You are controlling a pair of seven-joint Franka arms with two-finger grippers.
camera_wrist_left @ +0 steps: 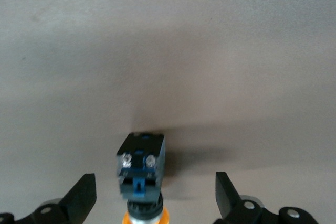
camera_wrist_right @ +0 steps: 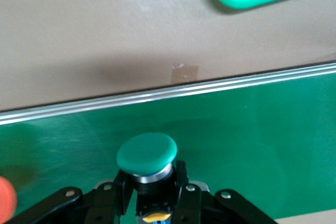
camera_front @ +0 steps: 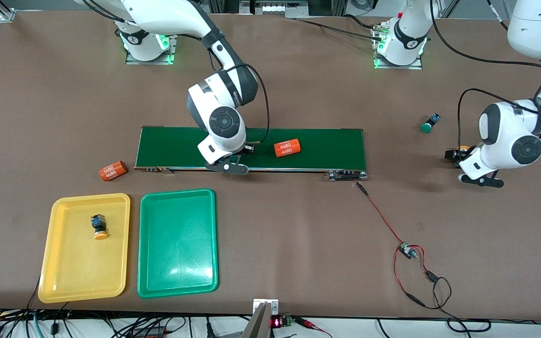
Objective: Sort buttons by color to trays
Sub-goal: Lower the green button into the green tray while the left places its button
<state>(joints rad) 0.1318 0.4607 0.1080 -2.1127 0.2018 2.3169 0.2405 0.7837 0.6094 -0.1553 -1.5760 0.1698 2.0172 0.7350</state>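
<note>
Trays lower left: green tray (camera_front: 177,244) empty. Right end effector (camera_wrist_right: 152,203) clamped on green button (camera_wrist_right: 146,154); I'd lift, carry over. Left end effector (camera_wrist_left: 155,195) wide open around orange button (camera_wrist_left: 140,167).

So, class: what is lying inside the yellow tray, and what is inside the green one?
The yellow tray holds one yellow-capped button lying on its side. The green tray beside it holds nothing. Nothing covers either tray's floor, so no part is hidden.
</note>
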